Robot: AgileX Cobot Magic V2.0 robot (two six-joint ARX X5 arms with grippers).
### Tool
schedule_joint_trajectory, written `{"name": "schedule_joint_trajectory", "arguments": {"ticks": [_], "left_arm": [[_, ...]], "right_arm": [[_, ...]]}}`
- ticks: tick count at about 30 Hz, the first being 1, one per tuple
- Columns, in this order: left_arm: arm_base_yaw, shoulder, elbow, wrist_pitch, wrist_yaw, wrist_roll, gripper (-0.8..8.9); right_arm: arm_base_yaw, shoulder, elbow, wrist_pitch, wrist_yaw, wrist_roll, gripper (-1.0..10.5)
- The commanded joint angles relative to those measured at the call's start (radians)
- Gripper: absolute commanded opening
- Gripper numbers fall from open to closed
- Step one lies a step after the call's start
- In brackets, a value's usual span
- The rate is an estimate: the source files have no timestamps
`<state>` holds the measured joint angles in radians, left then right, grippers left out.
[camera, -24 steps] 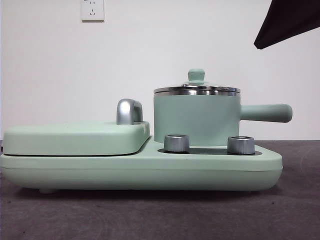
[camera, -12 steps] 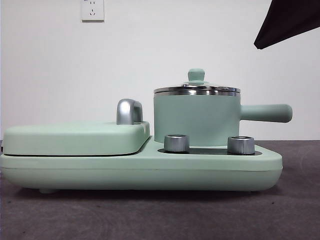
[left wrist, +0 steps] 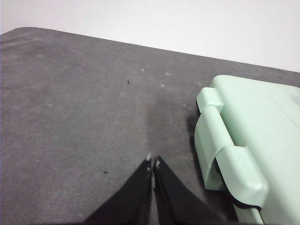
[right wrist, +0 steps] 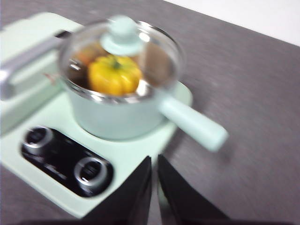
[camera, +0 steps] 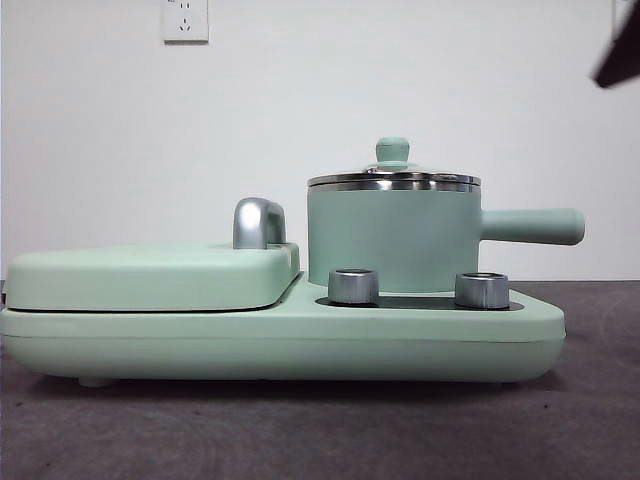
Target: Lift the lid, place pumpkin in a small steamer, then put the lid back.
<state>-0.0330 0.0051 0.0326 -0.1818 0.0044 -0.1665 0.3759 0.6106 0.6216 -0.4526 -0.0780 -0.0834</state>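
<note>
The small steamer (camera: 392, 238), a mint-green pot with a long side handle, stands on the right half of the appliance. The lid (camera: 393, 178) with its mint knob rests on the steamer's rim. Through the glass lid (right wrist: 123, 51) I see the yellow pumpkin (right wrist: 114, 74) inside the steamer (right wrist: 117, 117). My right gripper (right wrist: 154, 159) hangs shut to the right of the knob panel, away from the pot, with nothing in it; the view is blurred. A dark arm tip (camera: 620, 55) shows at the top right corner of the front view. Over bare grey table, my left gripper (left wrist: 153, 162) is shut and holds nothing.
The mint-green appliance base (camera: 280, 340) carries a flat griddle cover (camera: 150, 275) with a steel handle (camera: 257, 222) on its left and two steel knobs (camera: 353, 286) in front of the pot. The griddle's hinge end (left wrist: 243, 140) lies beside the left gripper.
The dark arm at the front view's top right corner has moved to the right, leaving only a small blurred tip. Pot, lid and appliance have not moved.
</note>
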Motion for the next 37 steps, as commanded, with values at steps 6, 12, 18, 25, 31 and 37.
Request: {"name": "schedule_joint_trajectory", "arguments": {"ticks": [6,12,18,25,31,37], "left_arm": [[0.002,-0.002,-0.02,0.001,0.003,0.017,0.07],[0.002,-0.002,-0.02,0.001,0.003,0.017,0.07],[0.002,-0.002,-0.02,0.001,0.003,0.017,0.07],[0.002,-0.002,-0.02,0.001,0.003,0.017,0.07],[0.002,-0.002,-0.02,0.001,0.003,0.017,0.07],[0.002,-0.002,-0.02,0.001,0.003,0.017,0.07]], "right_arm": [[-0.111,-0.202,-0.134,0.019,0.003,-0.011,0.2],[-0.202,-0.381,-0.286,0.152,0.003,-0.016,0.2],[-0.276,-0.494,-0.431,0.252,0.0,-0.007,0.2],[-0.34,-0.576,-0.514,0.27,0.001,-0.006,0.2],[-0.371,-0.607,-0.591,0.357,-0.001,0.016,0.2],[-0.371,-0.607,-0.61,0.378,-0.001,0.027,0.2]]}}
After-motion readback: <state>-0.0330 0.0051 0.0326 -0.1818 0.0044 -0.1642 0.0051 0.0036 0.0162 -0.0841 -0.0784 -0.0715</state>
